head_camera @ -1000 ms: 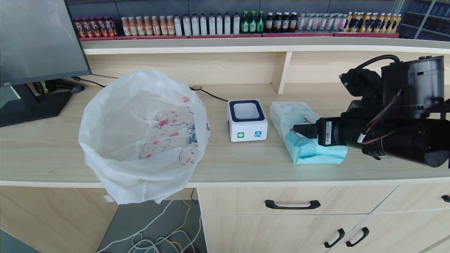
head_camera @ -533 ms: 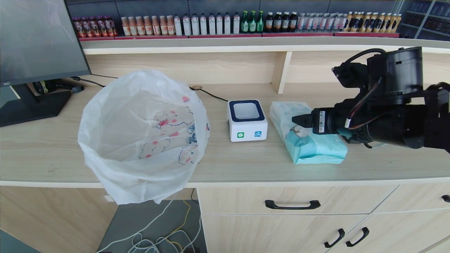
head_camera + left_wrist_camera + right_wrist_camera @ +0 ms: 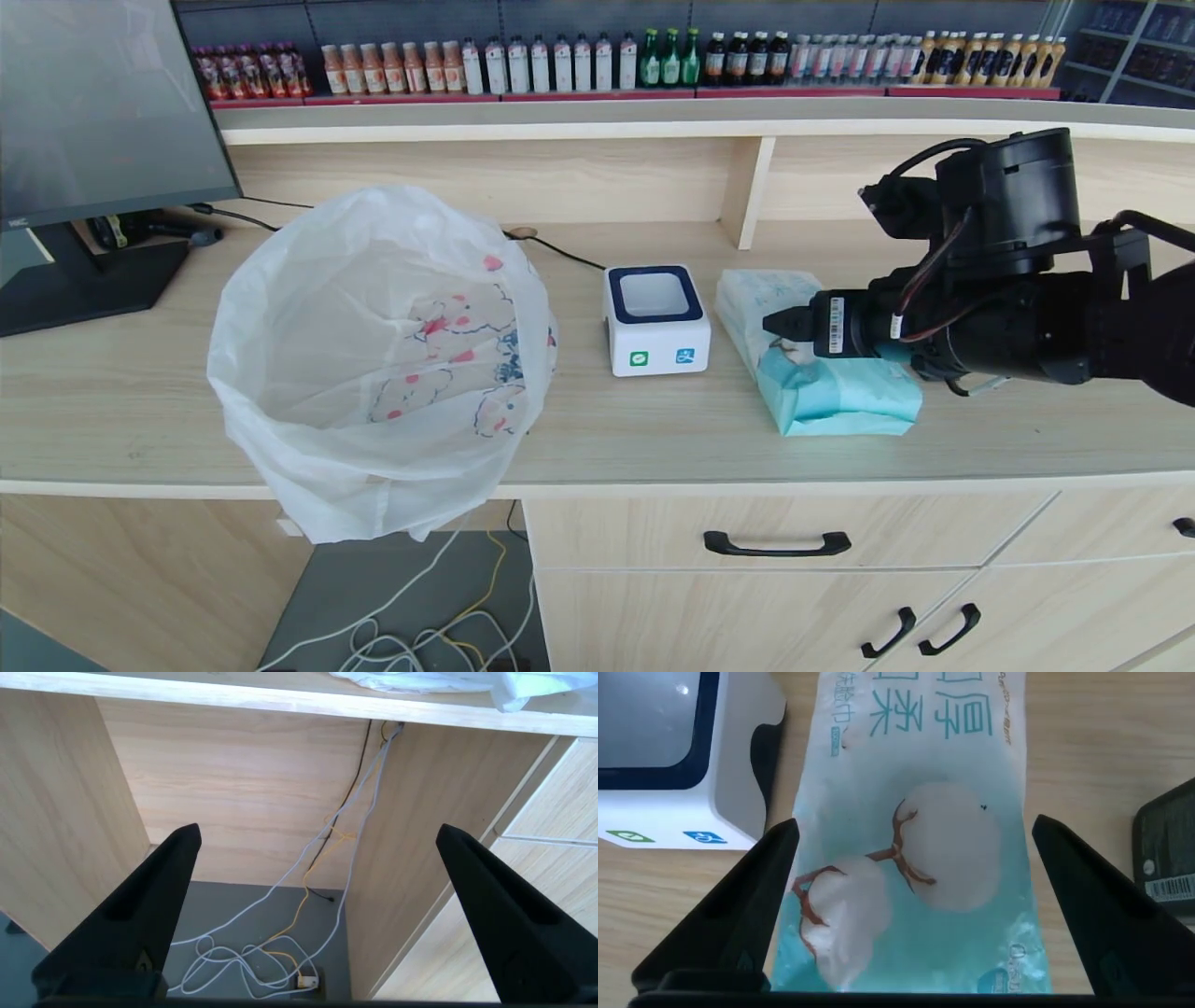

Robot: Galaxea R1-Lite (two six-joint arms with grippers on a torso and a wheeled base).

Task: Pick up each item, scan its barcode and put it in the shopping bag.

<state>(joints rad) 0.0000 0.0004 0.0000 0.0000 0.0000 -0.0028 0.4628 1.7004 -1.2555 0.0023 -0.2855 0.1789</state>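
Observation:
A teal and white tissue pack (image 3: 822, 383) lies flat on the wooden counter (image 3: 121, 401), just right of the white barcode scanner (image 3: 656, 319). My right gripper (image 3: 782, 323) hovers over the pack's middle, open. In the right wrist view its two fingers straddle the pack (image 3: 915, 859) widthwise, with the scanner (image 3: 673, 756) beside it and the right gripper (image 3: 912, 826) above the cotton picture. The white translucent shopping bag (image 3: 373, 364) stands open at the counter's left front, with a cartoon print on it. My left gripper (image 3: 318, 831) is open just above counter height, facing the cupboard space.
A dark flat object with a barcode label (image 3: 1167, 859) lies on the counter beside the pack. A monitor (image 3: 103, 103) stands at the back left. A shelf divider (image 3: 747, 191) rises behind the scanner. Drawers (image 3: 775, 541) sit below; cables (image 3: 280, 952) lie on the floor.
My right arm has moved left and a little toward the back, bringing the open gripper further over the tissue pack. The pack, scanner and bag have stayed put.

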